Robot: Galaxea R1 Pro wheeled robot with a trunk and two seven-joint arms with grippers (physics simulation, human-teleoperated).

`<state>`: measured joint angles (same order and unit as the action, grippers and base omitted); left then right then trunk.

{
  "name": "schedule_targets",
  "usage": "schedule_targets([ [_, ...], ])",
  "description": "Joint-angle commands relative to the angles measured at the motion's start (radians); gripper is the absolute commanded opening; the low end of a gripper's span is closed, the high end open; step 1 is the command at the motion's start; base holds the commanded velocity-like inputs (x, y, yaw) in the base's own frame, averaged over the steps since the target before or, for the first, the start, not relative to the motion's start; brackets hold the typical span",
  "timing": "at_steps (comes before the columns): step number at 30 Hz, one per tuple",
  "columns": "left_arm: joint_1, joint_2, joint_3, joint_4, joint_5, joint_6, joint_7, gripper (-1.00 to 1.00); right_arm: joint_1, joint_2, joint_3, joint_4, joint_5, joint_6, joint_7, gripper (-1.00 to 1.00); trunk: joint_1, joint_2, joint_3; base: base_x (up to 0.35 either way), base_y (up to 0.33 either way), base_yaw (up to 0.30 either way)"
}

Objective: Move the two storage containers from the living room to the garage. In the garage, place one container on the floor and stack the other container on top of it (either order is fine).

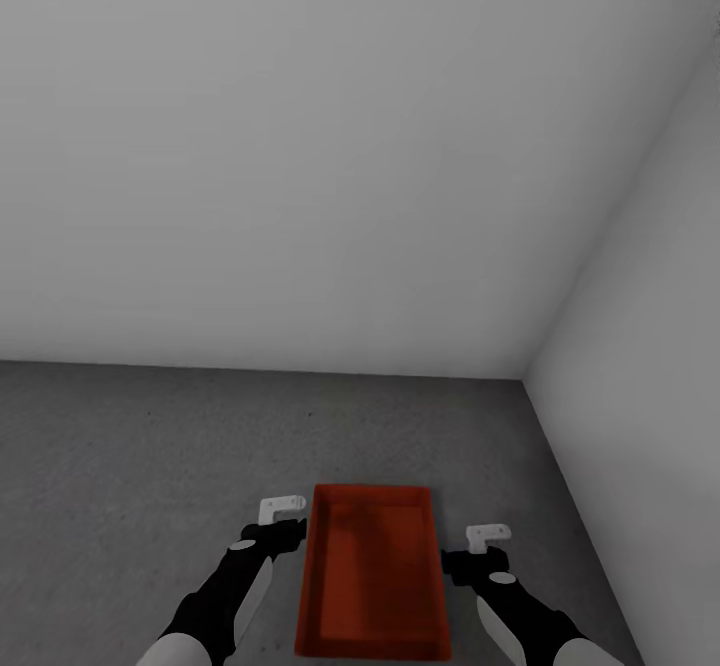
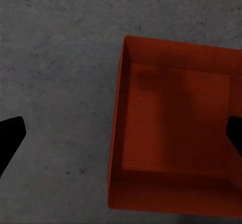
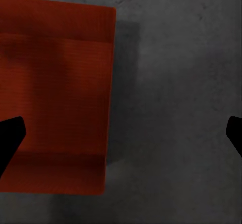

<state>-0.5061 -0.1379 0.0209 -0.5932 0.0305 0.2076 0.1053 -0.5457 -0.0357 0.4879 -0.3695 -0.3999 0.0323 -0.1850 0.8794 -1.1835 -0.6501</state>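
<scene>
Just one orange-red storage container (image 1: pixel 372 576) sits on the grey floor (image 1: pixel 120 466) near the white-walled corner (image 1: pixel 522 371), flanked by two grippers with wide-open, empty jaws.

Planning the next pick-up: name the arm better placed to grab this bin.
Neither clearly, slight edge to the left. The orange-red bin sits on the grey floor between both arms; the left gripper hovers closer to its wall than the right gripper. Both jaws are open.
</scene>
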Motion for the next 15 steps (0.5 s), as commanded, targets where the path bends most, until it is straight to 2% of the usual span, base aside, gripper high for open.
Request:
schedule_targets([
  [1, 0.0, -0.001, 0.002, -0.002, 0.003, 0.006, 0.002, 1.0, 0.0, -0.001, 0.008, -0.002, -0.008, 0.004, -0.007, 1.0, 0.0, -0.001, -0.001, 0.0, 0.0, 0.0],
  [6, 0.0, -0.001, 0.002, -0.002, 0.003, 0.006, 0.002, 1.0, 0.0, -0.001, 0.006, -0.002, -0.007, 0.005, -0.009, 1.0, 0.0, -0.001, 0.002, 0.0, 0.0, -0.109],
  [15, 0.0, -0.001, 0.002, -0.014, 0.004, 0.008, 0.002, 1.0, 0.0, -0.001, 0.011, -0.003, -0.006, 0.012, -0.014, 1.0, 0.0, -0.001, 0.008, 0.0, 0.0, -0.227],
])
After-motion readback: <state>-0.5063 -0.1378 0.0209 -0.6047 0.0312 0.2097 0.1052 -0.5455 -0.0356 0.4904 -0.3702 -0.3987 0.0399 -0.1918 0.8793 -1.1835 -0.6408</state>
